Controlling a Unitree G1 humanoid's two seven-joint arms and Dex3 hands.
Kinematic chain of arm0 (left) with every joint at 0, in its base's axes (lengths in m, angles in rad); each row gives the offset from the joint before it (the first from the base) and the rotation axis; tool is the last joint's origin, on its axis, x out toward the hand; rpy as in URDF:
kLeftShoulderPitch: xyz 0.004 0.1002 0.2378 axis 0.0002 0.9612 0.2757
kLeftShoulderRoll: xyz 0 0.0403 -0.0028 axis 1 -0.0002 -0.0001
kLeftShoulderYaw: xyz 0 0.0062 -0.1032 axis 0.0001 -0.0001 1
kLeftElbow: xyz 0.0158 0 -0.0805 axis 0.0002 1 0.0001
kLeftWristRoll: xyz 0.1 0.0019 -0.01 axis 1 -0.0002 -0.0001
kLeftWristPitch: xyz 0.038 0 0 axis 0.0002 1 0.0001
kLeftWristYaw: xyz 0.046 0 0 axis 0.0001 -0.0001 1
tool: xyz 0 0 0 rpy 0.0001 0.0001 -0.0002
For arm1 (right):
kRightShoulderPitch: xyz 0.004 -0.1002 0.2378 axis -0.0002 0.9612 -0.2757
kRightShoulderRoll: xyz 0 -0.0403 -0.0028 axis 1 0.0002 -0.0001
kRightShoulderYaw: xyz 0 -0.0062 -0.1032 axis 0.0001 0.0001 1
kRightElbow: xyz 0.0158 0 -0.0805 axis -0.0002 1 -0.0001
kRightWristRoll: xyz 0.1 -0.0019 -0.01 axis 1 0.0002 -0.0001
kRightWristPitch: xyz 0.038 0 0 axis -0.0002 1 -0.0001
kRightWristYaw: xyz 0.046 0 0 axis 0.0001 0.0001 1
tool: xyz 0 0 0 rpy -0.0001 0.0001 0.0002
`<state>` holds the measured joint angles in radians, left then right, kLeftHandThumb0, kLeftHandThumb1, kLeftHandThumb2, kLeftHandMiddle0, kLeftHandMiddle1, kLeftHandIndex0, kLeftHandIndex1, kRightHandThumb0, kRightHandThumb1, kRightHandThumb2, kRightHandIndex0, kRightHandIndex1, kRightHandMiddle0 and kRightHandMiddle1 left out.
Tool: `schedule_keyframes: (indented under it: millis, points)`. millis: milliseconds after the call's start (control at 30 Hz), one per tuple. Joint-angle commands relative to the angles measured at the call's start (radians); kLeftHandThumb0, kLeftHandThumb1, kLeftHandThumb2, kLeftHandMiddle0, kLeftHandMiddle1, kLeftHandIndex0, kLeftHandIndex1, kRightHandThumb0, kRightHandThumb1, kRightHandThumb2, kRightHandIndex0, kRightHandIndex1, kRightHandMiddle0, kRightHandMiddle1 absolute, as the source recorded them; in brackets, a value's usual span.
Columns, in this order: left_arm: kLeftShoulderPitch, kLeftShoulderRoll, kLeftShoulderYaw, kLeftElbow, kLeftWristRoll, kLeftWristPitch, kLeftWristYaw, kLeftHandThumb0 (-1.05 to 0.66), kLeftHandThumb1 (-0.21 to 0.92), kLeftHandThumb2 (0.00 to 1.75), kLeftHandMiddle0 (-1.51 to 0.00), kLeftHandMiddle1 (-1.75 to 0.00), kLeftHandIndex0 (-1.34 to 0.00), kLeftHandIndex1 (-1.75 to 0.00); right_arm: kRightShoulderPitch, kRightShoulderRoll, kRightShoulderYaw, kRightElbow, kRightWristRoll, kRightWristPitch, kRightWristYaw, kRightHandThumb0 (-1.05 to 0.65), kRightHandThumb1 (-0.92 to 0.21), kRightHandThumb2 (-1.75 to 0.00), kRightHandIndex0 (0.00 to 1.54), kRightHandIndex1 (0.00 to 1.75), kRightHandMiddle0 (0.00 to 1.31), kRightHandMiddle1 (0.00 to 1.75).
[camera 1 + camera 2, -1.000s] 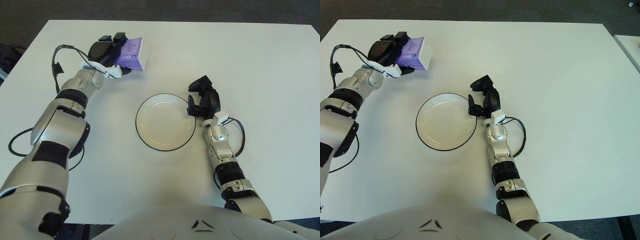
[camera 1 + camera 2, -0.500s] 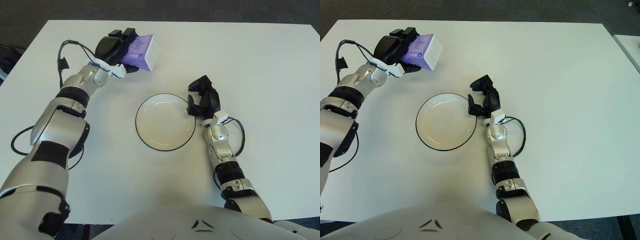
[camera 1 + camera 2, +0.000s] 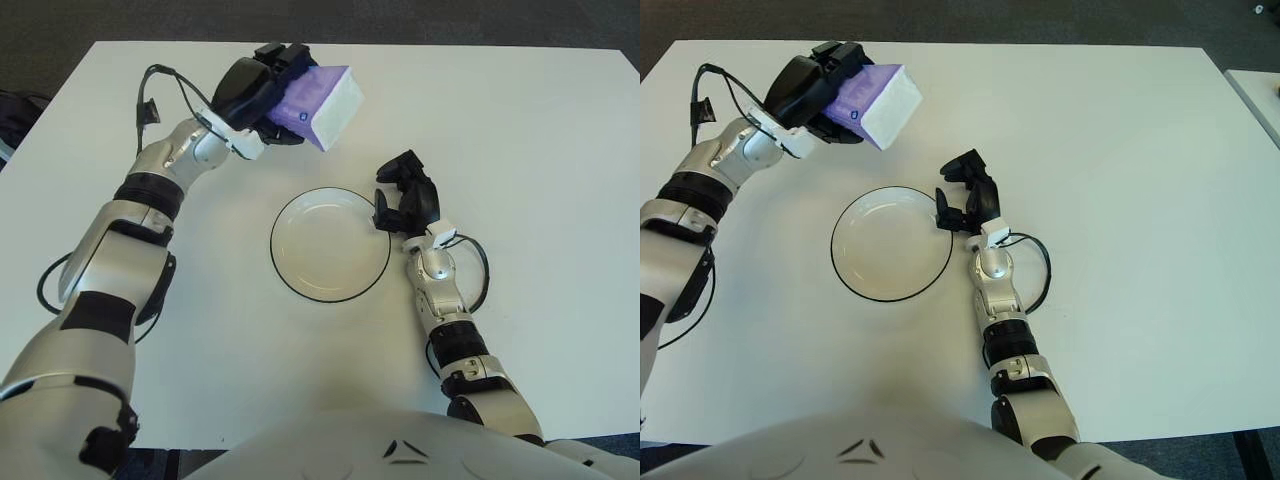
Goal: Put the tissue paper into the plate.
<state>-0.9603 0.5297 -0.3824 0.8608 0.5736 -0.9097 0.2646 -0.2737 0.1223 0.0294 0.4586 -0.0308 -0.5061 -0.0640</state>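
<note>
Table (image 3: 560,150): I see a white top filling most of both views; dark floor shows beyond its far edge.

Plate (image 3: 330,244): I find it near the middle of the table, round, white, with a thin dark rim. It lies flat. Nothing rests in it.

Right hand (image 3: 405,204): I see it just beside the plate's right edge, dark fingers loosely curled and apart, nothing between them. I cannot tell whether a fingertip touches the rim. The forearm runs back toward me along the table, with a black cable (image 3: 478,268) looping beside the wrist.

Left arm (image 3: 150,190): I see it reaching from the near left edge forward and to the right across the table, elbow low, wrist raised. A black cable (image 3: 160,85) arcs above the wrist.

Left hand (image 3: 255,90): I find it beyond the plate, toward the far-left part of the table. Its dark fingers are wrapped around the tissue pack from the left side and hold it firmly.

Tissue pack (image 3: 325,102): I see a block with a purple face and a white end, tilted, the white end pointing down and right toward the plate. It appears lifted off the table in the left hand's grasp. It sits just beyond the plate's far rim and is not over the plate's centre. It is outside the plate and apart from the right hand.
</note>
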Motion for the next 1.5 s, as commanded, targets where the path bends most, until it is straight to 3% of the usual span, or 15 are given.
schedule_keyframes:
  millis: [0, 700, 1167, 1467]
  points:
    - [0.069, 0.034, 0.025, -0.082, -0.056, -0.042, -0.087, -0.47, 0.32, 1.31, -1.13, -1.75, -0.61, -1.75, 0.098, 0.007, -0.02, 0.134, 0.025, 0.036, 0.003, -0.01, -0.38, -1.19, 0.6, 1.73, 0.42, 1.57]
    - [0.229, 0.092, 0.058, -0.416, -0.316, -0.113, -0.489, -0.45, 0.37, 1.25, -1.11, -1.75, -0.57, -1.75, 0.074, 0.007, -0.046, 0.171, 0.032, 0.035, 0.019, -0.01, -0.38, -1.19, 0.61, 1.72, 0.42, 1.58]
    - [0.265, 0.14, 0.1, -0.502, -0.228, -0.1, -0.59, -0.44, 0.39, 1.22, -1.09, -1.75, -0.55, -1.75, 0.064, 0.002, -0.054, 0.192, 0.024, 0.026, 0.017, -0.01, -0.39, -1.17, 0.61, 1.69, 0.41, 1.59]
    - [0.281, 0.146, 0.121, -0.532, -0.189, -0.097, -0.598, -0.44, 0.41, 1.19, -1.08, -1.75, -0.53, -1.75, 0.059, -0.001, -0.055, 0.2, 0.02, 0.021, 0.016, -0.01, -0.39, -1.17, 0.62, 1.68, 0.4, 1.59]
